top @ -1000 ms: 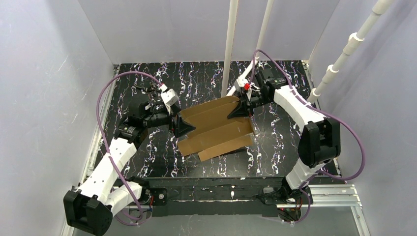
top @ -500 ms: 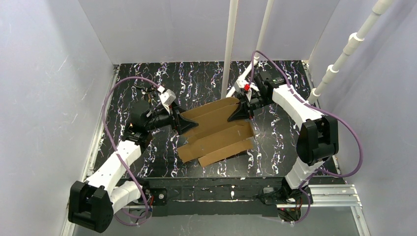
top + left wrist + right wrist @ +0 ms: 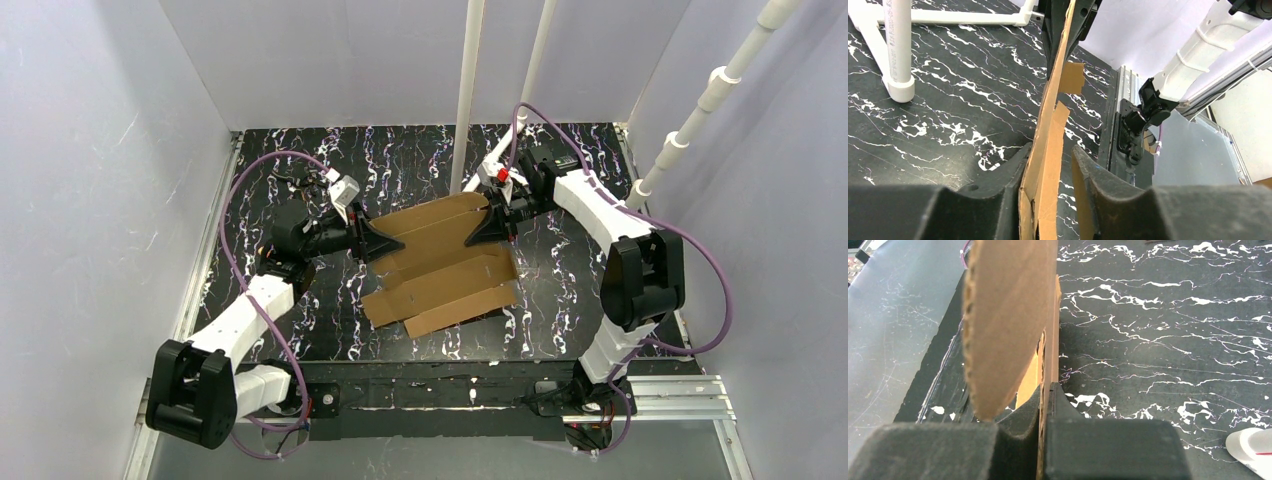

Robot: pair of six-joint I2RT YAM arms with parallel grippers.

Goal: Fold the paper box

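Note:
The paper box [image 3: 440, 268] is a flat brown cardboard sheet with flaps, lying mid-table with its far edge lifted. My left gripper [image 3: 376, 243] is at the sheet's left edge. In the left wrist view the cardboard [image 3: 1053, 100] runs edge-on between the jaws of that gripper [image 3: 1050, 150]. It rests against the left finger [image 3: 1010, 172], and a narrow gap remains before the right finger [image 3: 1095, 177]. My right gripper [image 3: 487, 228] is shut on the sheet's far right edge. In the right wrist view that gripper [image 3: 1048, 388] pinches the board, and a rounded flap [image 3: 1008, 315] stands up in front.
Two white upright pipes [image 3: 467, 100] [image 3: 538, 60] rise from the back of the black marbled table [image 3: 300, 160]. One pipe's foot [image 3: 898, 60] shows in the left wrist view. Purple walls close in on both sides. A metal rail [image 3: 650, 390] runs along the near right edge.
My left gripper slid a little farther back along the sheet's left edge, and its jaws narrowed around the cardboard. The right gripper kept its grip and barely moved.

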